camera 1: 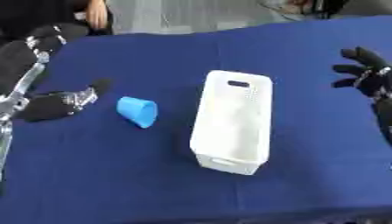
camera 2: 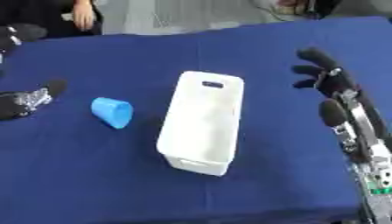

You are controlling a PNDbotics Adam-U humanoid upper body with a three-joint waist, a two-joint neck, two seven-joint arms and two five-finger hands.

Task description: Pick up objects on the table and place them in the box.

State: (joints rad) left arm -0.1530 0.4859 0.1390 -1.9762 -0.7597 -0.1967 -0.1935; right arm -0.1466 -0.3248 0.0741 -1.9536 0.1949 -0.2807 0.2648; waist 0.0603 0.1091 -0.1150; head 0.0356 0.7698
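A white plastic box stands lengthwise near the middle of the desk, which is covered in a dark blue cloth. The box is long and narrow, with a slot handle in its far end wall and another in its near end wall. Its inside looks plain white; nothing can be made out in it.

To the box's left, apart from it, a light blue cup lies on its side on the cloth, its wider end toward the near side and its narrower end pointing up and to the left. Nothing stands between the cup and the box.

The left hand sits just left of the cup, close to it but not touching. Its fingers reach out toward the cup, released and holding nothing. The left arm runs up the left edge of the view.

The right hand is held to the right of the box, well apart from it, with its fingers spread and relaxed, grasping nothing. Its forearm runs down toward the lower right corner in the right eye view.

The blue cloth lies bare in front of the box and cup down to the near edge of the desk, and bare again behind them up to the far edge. The strip between the box and the right hand is also bare cloth.
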